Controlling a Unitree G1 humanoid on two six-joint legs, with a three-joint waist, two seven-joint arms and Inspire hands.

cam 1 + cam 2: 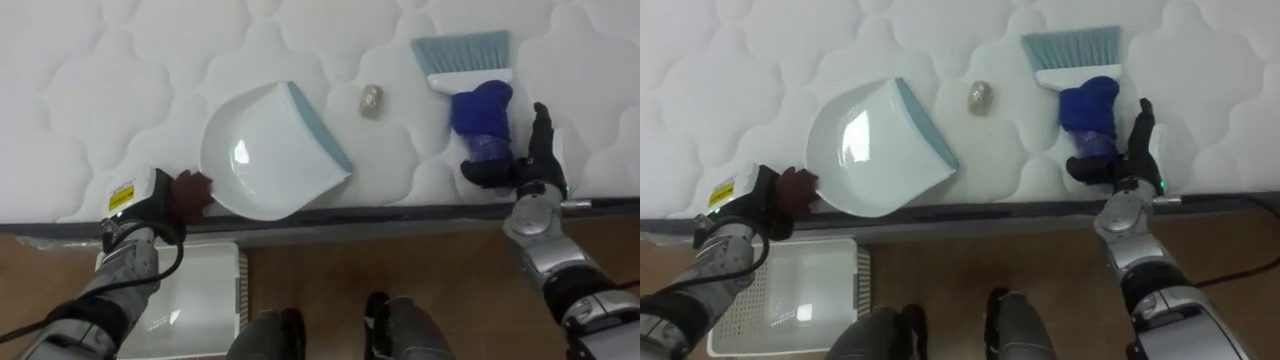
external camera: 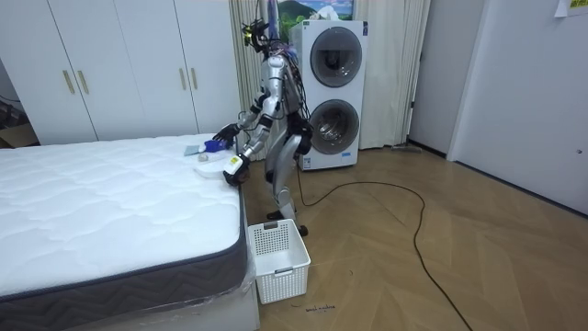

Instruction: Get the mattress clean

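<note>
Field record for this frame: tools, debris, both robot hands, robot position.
stance: robot stands at the edge of the white quilted mattress
dustpan: white plastic dustpan with a pale blue lip, flat on mattress near edge
debris: small crumpled greyish scrap, between dustpan and brush, touching neither
brush: blue-handled hand brush with pale blue bristles, bristles pointing away from robot
left robot hand: at dustpan's rear; grip unclear
right robot hand: open, at brush handle's end
floor: white perforated plastic basket beside the bed

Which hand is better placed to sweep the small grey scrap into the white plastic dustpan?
The right hand: it is beside the blue-handled brush, near the grey scrap. The left hand holds the white dustpan.
</note>
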